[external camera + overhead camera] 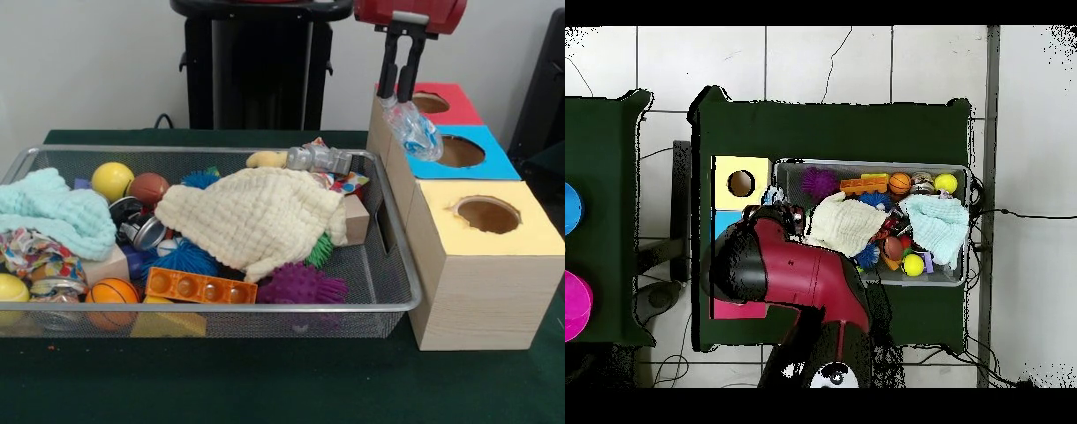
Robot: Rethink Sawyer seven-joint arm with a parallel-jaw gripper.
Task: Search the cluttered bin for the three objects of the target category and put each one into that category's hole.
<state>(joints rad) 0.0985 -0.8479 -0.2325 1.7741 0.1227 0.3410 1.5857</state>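
Note:
My gripper hangs from the red arm at the top right, shut on a crumpled clear and blue plastic piece. The piece dangles near the bin-side edge of the blue-topped and yellow-topped boxes. The wire mesh bin lies to the left, full of toys and cloths. In the overhead view the red arm covers the red and blue boxes; the bin's rim shows to its right.
In the bin lie a cream cloth, a mint cloth, an orange brick, a purple spiky ball, a yellow ball and a grey toy. The yellow-topped box stands nearest.

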